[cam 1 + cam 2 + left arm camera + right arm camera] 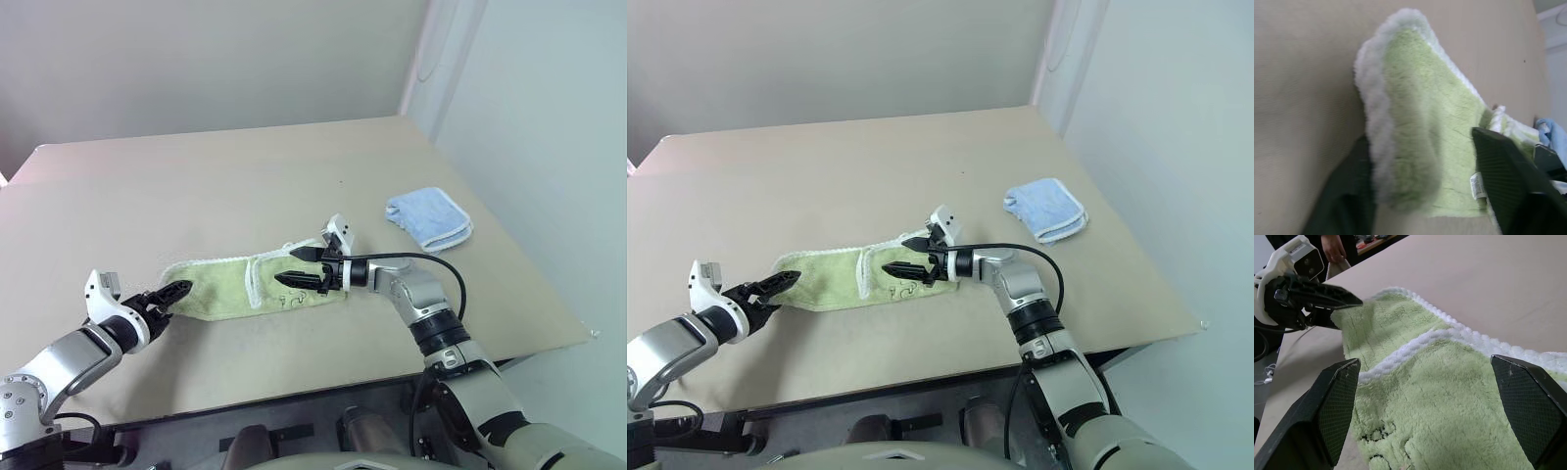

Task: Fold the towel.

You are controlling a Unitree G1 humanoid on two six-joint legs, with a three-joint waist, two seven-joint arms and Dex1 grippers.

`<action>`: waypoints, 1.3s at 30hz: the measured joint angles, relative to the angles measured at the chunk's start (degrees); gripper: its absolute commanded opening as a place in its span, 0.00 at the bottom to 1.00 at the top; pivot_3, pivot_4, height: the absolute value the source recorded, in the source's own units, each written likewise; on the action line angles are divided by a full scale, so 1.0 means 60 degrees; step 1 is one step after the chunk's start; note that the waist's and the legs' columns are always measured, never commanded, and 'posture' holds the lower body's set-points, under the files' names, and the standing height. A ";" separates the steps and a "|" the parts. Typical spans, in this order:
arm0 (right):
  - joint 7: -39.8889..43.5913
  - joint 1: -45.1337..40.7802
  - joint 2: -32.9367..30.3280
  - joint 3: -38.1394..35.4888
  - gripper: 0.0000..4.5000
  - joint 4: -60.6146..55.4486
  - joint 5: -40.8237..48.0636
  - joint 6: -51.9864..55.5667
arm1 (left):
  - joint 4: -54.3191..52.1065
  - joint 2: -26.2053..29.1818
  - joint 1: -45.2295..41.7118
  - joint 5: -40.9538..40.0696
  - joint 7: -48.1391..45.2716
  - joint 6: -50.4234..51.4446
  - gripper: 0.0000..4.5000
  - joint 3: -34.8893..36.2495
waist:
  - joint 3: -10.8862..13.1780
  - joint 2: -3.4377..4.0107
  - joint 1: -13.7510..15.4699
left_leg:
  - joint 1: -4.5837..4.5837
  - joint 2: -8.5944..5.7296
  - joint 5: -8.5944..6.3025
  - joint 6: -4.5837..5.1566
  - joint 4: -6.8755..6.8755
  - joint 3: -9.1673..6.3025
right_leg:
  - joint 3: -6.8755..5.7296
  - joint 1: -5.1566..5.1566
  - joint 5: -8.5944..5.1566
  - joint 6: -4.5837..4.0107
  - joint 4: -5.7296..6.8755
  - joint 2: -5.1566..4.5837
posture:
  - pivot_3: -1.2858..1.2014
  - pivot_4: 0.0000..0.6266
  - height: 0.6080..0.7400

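nearest the camera, low in the frame, both grey arms reach up over the wide beige rectangular table (245,127). largest thing on it is the light green ribbed terry towel with white trimmed edge (220,289), lying as a long narrow strip just below the frame's middle, already doubled lengthwise, one white edge crossing it partway along. well apart at right of middle lies a smaller light blue folded towel (428,217). the right gripper (292,266) hovers over the strip's right end, its black fingers spread wide with nothing between them. the left gripper (176,290) sits at the strip's left end, fingers parted with the towel's corner lying between them, not clamped on it. judging by this, the end-to-end fold is in hand; next, each claw needs to pinch its end firmly before lifting one end across to the other.
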 measured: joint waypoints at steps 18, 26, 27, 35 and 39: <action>0.0079 0.0026 -0.0140 0.0000 1.00 -0.0003 0.0020 0.0221 | -0.0694 0.0501 0.0492 -0.1217 0.1696 -0.1630 0.88 -0.1016 | 0.0000 0.0001 0.0209 | 0.0009 0.0000 0.0005 -0.0012 0.0006 0.0005 | 0.0002 0.0009 -0.0019 0.0031 -0.0004 0.0000 | 0.52 0.00 1.00; 0.0051 0.0025 -0.0150 0.0000 1.00 -0.0003 0.0020 0.0285 | -0.0682 0.0586 0.0690 -0.1214 0.1521 -0.1669 0.54 -0.1190 | 0.0000 0.0001 0.0216 | 0.0010 0.0000 0.0005 -0.0013 0.0006 0.0006 | 0.0002 0.0008 -0.0019 0.0030 -0.0005 0.0000 | 0.52 0.00 1.00; 0.0039 0.0025 -0.0155 0.0000 1.00 -0.0003 0.0020 0.0290 | -0.0680 0.0587 0.0703 -0.1211 0.1488 -0.1665 0.46 -0.1250 | 0.0000 0.0001 0.0216 | 0.0010 0.0000 0.0005 -0.0013 0.0006 0.0007 | 0.0002 0.0009 -0.0019 0.0030 -0.0005 0.0000 | 0.52 0.00 1.00; -0.0134 0.0024 -0.0215 -0.0001 1.00 -0.0002 0.0008 0.0292 | -0.0466 0.0646 0.0728 -0.1113 0.1154 -0.1677 0.01 -0.1311 | 0.0001 0.0001 0.0206 | 0.0010 0.0000 0.0005 -0.0013 0.0004 0.0007 | 0.0002 0.0006 -0.0019 0.0030 -0.0005 0.0000 | 0.52 0.00 1.00; -0.0108 0.0024 -0.0231 -0.0001 1.00 -0.0003 0.0026 0.0303 | -0.0269 0.0740 0.0643 -0.0968 0.1057 -0.1708 0.01 -0.1309 | 0.0001 0.0002 0.0209 | 0.0010 0.0000 0.0005 -0.0013 0.0004 0.0007 | 0.0002 0.0007 -0.0019 0.0030 -0.0005 0.0001 | 0.52 0.00 1.00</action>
